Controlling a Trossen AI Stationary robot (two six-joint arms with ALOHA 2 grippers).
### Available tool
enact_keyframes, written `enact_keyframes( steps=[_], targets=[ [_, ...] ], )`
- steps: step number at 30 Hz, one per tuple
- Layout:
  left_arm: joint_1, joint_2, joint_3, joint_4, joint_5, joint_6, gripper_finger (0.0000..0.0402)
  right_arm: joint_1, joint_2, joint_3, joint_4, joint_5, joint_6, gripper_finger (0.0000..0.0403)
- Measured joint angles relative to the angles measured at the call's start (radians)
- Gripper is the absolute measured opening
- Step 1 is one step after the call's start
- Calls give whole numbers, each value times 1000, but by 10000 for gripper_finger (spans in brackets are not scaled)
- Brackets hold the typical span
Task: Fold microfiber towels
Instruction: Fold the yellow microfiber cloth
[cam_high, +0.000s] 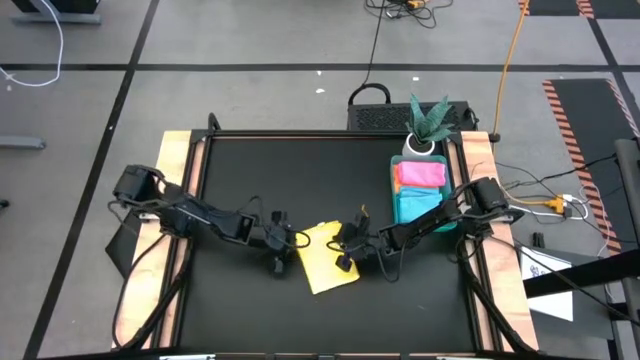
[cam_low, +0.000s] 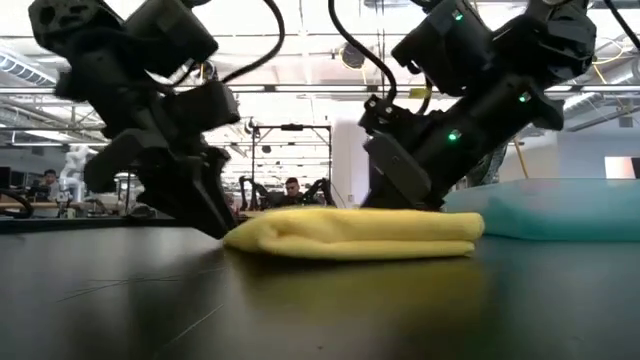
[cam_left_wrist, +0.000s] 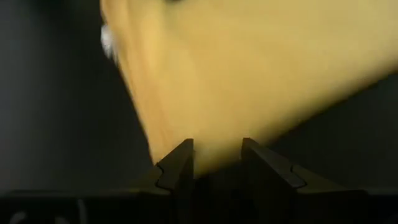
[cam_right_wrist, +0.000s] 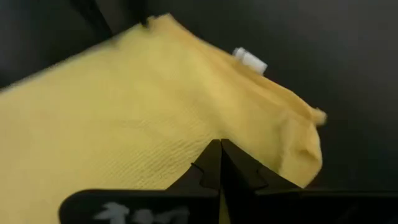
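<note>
A yellow microfiber towel lies folded into a thick flat pad near the middle of the black table; the low view shows its stacked layers. My left gripper is open at the pad's left end, with a corner of the towel showing between its fingertips. My right gripper is shut, with its tips on the pad's upper face toward the right end. A pink towel and a light blue towel lie in the tray at the right. My left gripper slants down from the table's left toward the towel's corner; I cannot tell whether its fingers touch the cloth. My right gripper rests its shut fingertips on the towel's upper face, slanting down from the table's right. The towel lies flat on the table beneath them.
The green tray stands at the right edge of the table. A potted plant stands just behind it. Bare black tabletop lies to the far left and in front of the towel.
</note>
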Motion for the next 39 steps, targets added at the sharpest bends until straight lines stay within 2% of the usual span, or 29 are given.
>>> enact_keyframes(
  steps=[4, 6, 8, 12, 14, 19, 22, 25, 29, 32, 35, 39],
  targets=[
    [13, -99, -2, -109, -110, 69, 140, 31, -27, -3, -58, 5, 100, 0],
    [29, -124, 1, -105, -121, 82, 140, 52, -36, -3, -57, -14, 115, 0],
    [37, -135, -3, -89, -75, 69, 140, 78, -42, -4, -27, -15, 104, 0],
    [31, -110, -1, 49, 88, 51, 140, 111, -85, 0, 45, 20, 49, 0],
    [22, -64, -1, 107, 117, 51, 140, 114, -94, -2, 36, 38, 35, 0],
    [16, 41, 1, 169, 83, 40, 140, 72, -73, -23, -1, 38, 68, 0],
    [17, 75, 2, 173, 28, 35, 140, 57, -63, -63, -35, 94, 121, 0],
    [22, 73, 2, 157, 12, 59, 140, 59, -74, -98, -26, 167, 183, 0],
    [32, 44, 1, 130, 12, 100, 140, 86, -84, -105, -25, 171, 185, 0],
    [33, -8, 0, 117, 12, 106, 140, 124, -110, -96, -20, 171, 155, 0],
    [33, -62, 3, 149, 77, 88, 140, 172, -147, -85, -11, 163, 54, 0],
    [33, -76, 2, 233, 174, 84, 140, 228, -163, -73, 143, 27, -154, 1]
  ],
)
